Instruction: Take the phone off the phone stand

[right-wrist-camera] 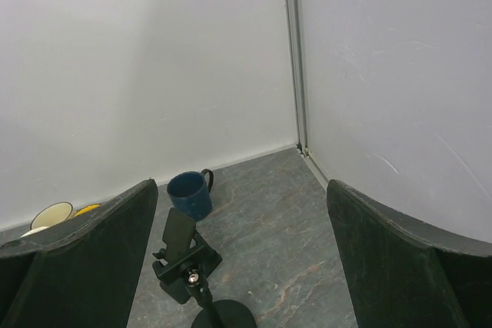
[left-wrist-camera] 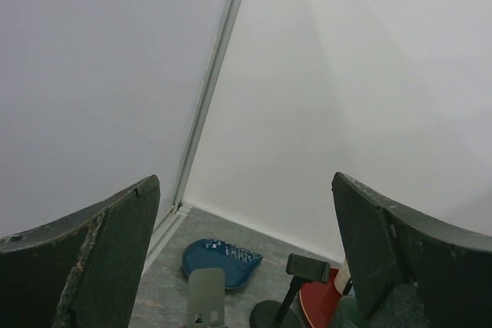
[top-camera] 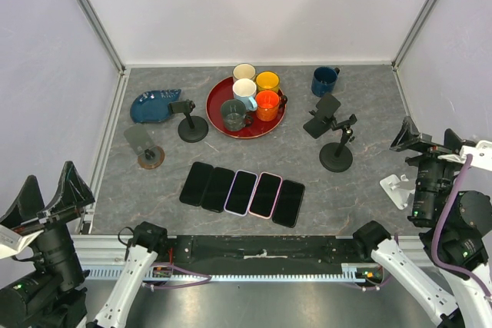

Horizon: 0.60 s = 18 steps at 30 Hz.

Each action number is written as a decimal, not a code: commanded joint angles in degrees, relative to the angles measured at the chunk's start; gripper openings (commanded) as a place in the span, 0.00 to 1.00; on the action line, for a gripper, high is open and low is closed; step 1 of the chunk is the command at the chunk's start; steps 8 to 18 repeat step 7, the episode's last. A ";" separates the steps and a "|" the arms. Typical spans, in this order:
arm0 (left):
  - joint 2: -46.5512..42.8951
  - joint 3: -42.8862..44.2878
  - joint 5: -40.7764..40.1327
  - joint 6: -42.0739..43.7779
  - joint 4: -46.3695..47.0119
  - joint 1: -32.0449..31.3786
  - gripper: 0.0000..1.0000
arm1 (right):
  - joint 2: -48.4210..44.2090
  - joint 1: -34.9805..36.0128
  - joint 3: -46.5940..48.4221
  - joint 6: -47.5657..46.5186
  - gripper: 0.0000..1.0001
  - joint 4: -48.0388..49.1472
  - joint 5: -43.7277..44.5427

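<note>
One phone (top-camera: 326, 106) on its stand (top-camera: 336, 160), well apart from table (top-camera: 377, 124) edges

I see a grey, marble-veined tabletop (top-camera: 369, 190), a dark red tray (top-camera: 216, 119), an orange mug (top-camera: 267, 104), a yellow mug (top-camera: 267, 81), a navy mug (top-camera: 324, 80), a black phone (top-camera: 324, 109) on a black phone stand (top-camera: 336, 157), and a deep blue dish (top-camera: 152, 107) with pale speckles.
</note>
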 commanded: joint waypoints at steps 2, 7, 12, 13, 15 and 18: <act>-0.79 -0.78 -1.51 3.29 2.55 0.42 1.00 | 0.68 0.00 -0.44 -1.15 0.98 2.30 1.86; -0.80 -1.31 -1.51 3.20 2.99 0.33 1.00 | 0.16 0.00 -0.44 -1.51 0.98 2.65 2.39; -0.80 -1.31 -1.51 3.20 2.99 0.33 1.00 | 0.16 0.00 -0.44 -1.51 0.98 2.65 2.39; -0.80 -1.31 -1.51 3.20 2.99 0.33 1.00 | 0.16 0.00 -0.44 -1.51 0.98 2.65 2.39; -0.80 -1.31 -1.51 3.20 2.99 0.33 1.00 | 0.16 0.00 -0.44 -1.51 0.98 2.65 2.39; -0.80 -1.31 -1.51 3.20 2.99 0.33 1.00 | 0.16 0.00 -0.44 -1.51 0.98 2.65 2.39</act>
